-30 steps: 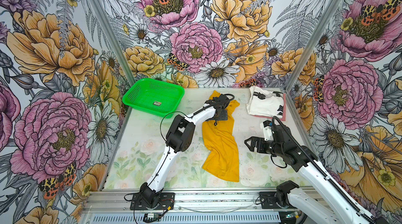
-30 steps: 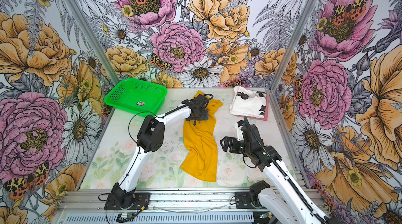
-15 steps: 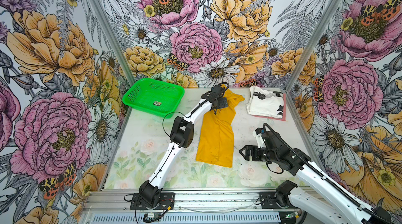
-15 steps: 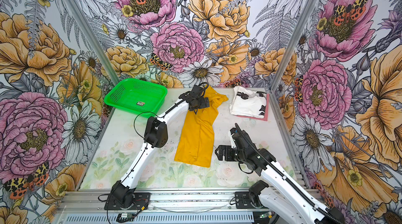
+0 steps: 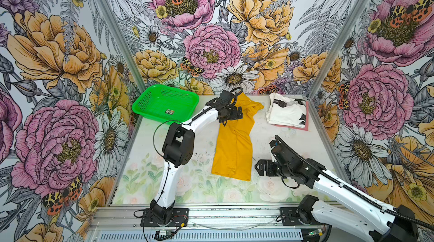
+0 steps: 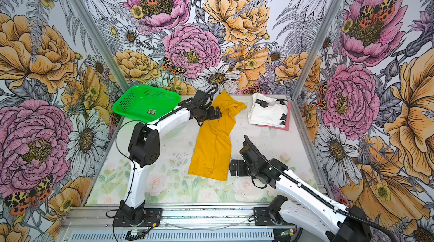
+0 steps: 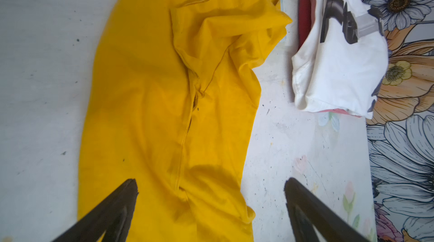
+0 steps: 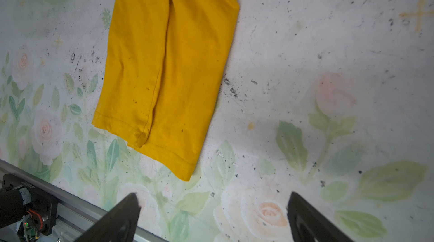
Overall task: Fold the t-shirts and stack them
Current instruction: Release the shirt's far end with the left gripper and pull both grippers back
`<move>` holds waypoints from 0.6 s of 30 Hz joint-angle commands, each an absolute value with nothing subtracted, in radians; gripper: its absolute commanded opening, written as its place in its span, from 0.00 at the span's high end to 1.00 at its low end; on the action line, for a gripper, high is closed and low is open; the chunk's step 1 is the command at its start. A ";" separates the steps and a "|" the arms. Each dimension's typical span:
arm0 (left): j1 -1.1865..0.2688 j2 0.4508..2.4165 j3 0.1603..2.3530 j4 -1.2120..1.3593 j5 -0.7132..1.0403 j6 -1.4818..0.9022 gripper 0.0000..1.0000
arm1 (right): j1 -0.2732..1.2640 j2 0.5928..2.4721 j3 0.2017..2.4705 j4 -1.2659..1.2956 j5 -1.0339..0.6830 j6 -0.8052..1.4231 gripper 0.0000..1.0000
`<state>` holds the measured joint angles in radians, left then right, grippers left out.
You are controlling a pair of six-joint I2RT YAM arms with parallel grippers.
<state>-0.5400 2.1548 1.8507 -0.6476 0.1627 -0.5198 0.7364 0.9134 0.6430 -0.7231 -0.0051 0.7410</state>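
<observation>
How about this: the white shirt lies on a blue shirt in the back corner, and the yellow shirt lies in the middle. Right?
Not blue: under the white shirt is a pink shirt, its edge showing in both top views. The rest is right: back corner, yellow shirt in the middle.

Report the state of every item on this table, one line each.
Mustard-yellow cloth t-shirt: folded lengthwise into a strip, sleeve end rumpled, not held.
White cloth t-shirt with black markings: folded, lying on the pink one.
Pink cloth t-shirt: folded, bottom of the stack.
Green plastic mesh basket: upright, small tag inside.
Left tool: open, holding nothing.
Right tool: open, holding nothing.
</observation>
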 commanded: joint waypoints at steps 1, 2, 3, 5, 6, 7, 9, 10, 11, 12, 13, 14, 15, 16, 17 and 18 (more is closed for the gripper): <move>-0.492 2.065 1.689 -0.636 0.158 -0.496 0.01 | 0.779 0.936 0.680 -0.700 0.070 0.785 0.01; -0.483 2.034 1.636 -0.637 0.158 -0.497 0.01 | 0.782 0.945 0.680 -0.700 0.070 0.785 0.01; -0.472 1.999 1.577 -0.634 0.154 -0.496 0.01 | 0.784 0.955 0.681 -0.698 0.072 0.783 0.00; -0.459 1.936 1.476 -0.633 0.143 -0.491 0.01 | 0.786 0.973 0.688 -0.693 0.075 0.772 0.00; -0.454 1.905 1.428 -0.628 0.143 -0.491 0.01 | 0.786 0.986 0.696 -0.693 0.076 0.765 0.01; -0.450 1.876 1.382 -0.622 0.144 -0.491 0.01 | 0.787 0.997 0.706 -0.692 0.075 0.757 0.01; -0.445 1.835 1.325 -0.617 0.143 -0.489 0.01 | 0.788 1.019 0.720 -0.690 0.075 0.748 0.01; -0.445 1.830 1.301 -0.612 0.143 -0.489 0.01 | 0.787 1.028 0.724 -0.689 0.075 0.748 0.01; -0.443 1.796 1.285 -0.610 0.145 -0.488 0.01 | 0.787 1.034 0.724 -0.685 0.074 0.750 0.01; -0.438 1.787 1.271 -0.608 0.156 -0.490 0.01 | 0.787 1.041 0.721 -0.683 0.073 0.751 0.01; -0.433 1.783 1.258 -0.598 0.173 -0.495 0.01 | 0.788 1.044 0.717 -0.682 0.076 0.753 0.02; -0.430 1.779 1.245 -0.591 0.190 -0.499 0.01 | 0.787 1.048 0.712 -0.680 0.076 0.752 0.03; -0.430 1.773 1.231 -0.581 0.201 -0.504 0.01 | 0.787 1.053 0.710 -0.677 0.077 0.749 0.04; -0.429 1.764 1.215 -0.573 0.205 -0.507 0.01 | 0.784 1.057 0.711 -0.677 0.074 0.745 0.05; -0.429 1.754 1.203 -0.568 0.205 -0.509 0.01 | 0.780 1.061 0.713 -0.677 0.072 0.741 0.06; -0.430 1.741 1.188 -0.561 0.204 -0.509 0.01 | 0.778 1.066 0.715 -0.675 0.067 0.735 0.08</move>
<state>-0.4381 1.7798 1.2190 -0.6090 0.1761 -0.5133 0.7795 1.0569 0.6922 -0.6983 0.0532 0.7525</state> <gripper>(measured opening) 0.988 0.928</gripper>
